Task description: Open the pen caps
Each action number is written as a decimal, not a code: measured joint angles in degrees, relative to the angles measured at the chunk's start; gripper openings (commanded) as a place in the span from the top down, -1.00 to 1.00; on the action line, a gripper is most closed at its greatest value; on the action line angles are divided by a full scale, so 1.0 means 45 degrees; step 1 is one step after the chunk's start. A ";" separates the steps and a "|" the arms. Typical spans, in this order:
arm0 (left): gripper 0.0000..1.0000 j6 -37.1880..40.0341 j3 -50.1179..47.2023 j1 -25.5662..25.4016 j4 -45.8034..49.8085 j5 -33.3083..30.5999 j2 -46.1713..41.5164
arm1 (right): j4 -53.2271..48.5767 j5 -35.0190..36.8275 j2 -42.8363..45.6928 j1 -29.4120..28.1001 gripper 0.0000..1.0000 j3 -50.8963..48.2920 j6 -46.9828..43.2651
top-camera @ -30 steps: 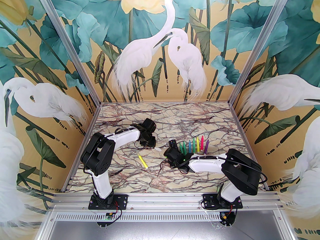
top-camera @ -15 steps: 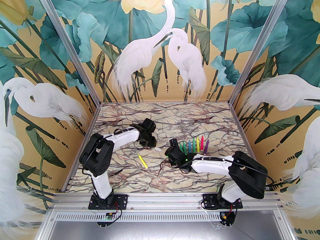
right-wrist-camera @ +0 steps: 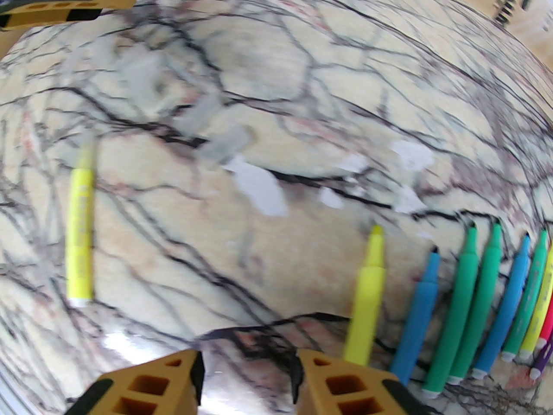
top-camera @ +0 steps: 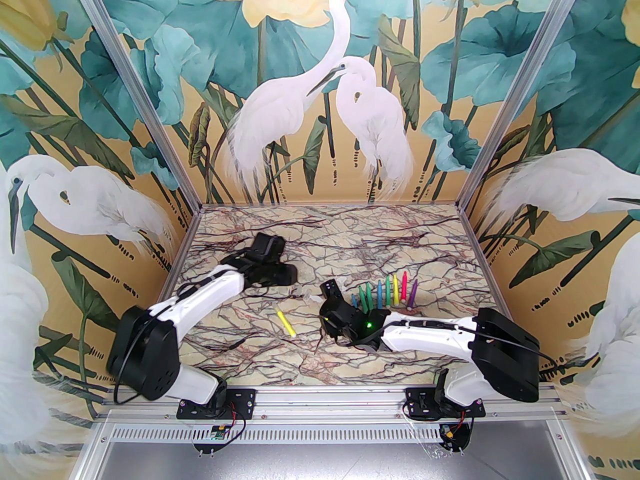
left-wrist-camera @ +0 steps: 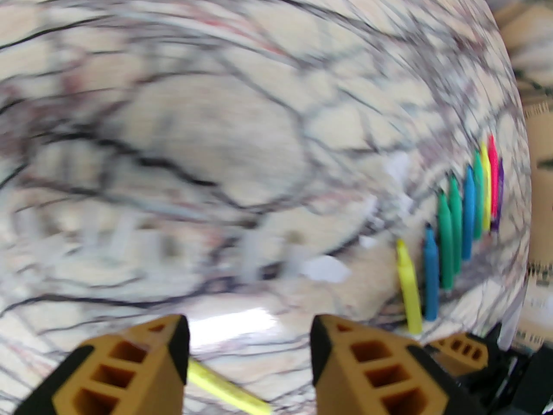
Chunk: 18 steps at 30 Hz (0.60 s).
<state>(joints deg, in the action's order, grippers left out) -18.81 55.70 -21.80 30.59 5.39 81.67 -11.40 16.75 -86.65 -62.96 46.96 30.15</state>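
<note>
Left hand (left-wrist-camera: 249, 350) spread, empty, arm outstretched low; right hand (right-wrist-camera: 249, 376) spread near pens (right-wrist-camera: 458, 309).

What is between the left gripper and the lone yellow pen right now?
Some clear caps. The left gripper hangs open over the marble table, and the lone yellow pen lies just nearer the arm bases. Loose clear caps lie just behind the pen, by the left gripper, and the right gripper is further right.
</note>
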 measured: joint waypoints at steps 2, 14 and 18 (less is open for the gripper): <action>-0.18 -0.0131 -0.0520 0.0355 -0.0199 -0.0039 -0.0452 | 0.0039 -0.0335 -0.0253 -0.0073 0.17 0.0369 -0.0165; -0.29 -0.0976 -0.2973 0.1880 -0.1243 -0.0408 -0.2574 | -0.0146 -0.2045 -0.3050 -0.0442 0.16 0.3269 -0.1015; -0.30 -0.1253 -0.3653 0.2259 -0.1438 -0.0612 -0.3225 | -0.0447 -0.2302 -0.3929 -0.0495 0.15 0.4075 -0.1156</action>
<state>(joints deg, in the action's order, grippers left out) -24.45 39.27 -11.64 24.12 2.63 67.16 -13.41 6.39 -104.33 -65.19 65.30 24.95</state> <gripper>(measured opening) 0.646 0.422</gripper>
